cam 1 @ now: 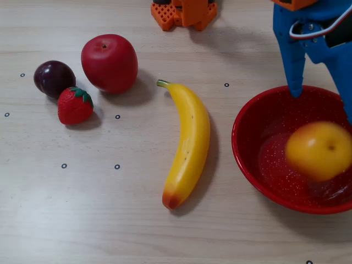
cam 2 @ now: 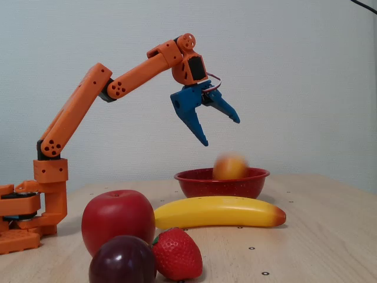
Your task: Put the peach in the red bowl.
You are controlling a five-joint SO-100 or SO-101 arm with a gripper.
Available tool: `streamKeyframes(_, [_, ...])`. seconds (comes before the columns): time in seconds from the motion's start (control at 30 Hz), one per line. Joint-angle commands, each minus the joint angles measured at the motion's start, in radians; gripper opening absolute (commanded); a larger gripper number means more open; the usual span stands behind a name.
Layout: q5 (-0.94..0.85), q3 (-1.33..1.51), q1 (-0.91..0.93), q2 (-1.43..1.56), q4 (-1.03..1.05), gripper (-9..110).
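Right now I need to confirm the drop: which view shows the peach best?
The overhead view: the peach shows whole, though blurred, inside the red bowl. In the fixed view, only its blurred top rises above the rim.

In the fixed view we see the peach (cam 1: pixel 319 149) (cam 2: pixel 230 167) only as a blurred shape, so its crease and stem dimple cannot be told there, and the near wall of the red bowl (cam 2: pixel 221 183) hides its lower part. In the overhead view the red bowl (cam 1: pixel 250 137) is cut by the edge at 3 o'clock, and the gripper (cam 1: pixel 324 104) is cut at 12 and 3 o'clock, one finger mostly outside. The arm base (cam 1: pixel 184 12) is cut at 12 o'clock, and in the fixed view the plum (cam 2: pixel 122 260) is cut at 6 o'clock.
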Motion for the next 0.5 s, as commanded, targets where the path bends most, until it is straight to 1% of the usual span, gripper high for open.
streamKeyframes(0.0, [0.009, -0.06, -0.014, 0.069, 0.152, 49])
streamKeyframes(0.1, [0.011, -0.052, -0.021, 0.086, 0.15, 49])
streamKeyframes(0.27, [0.021, 0.038, -0.055, 0.198, 0.124, 42])
streamKeyframes(0.47, [0.026, 0.204, -0.129, 0.408, 0.072, 26])
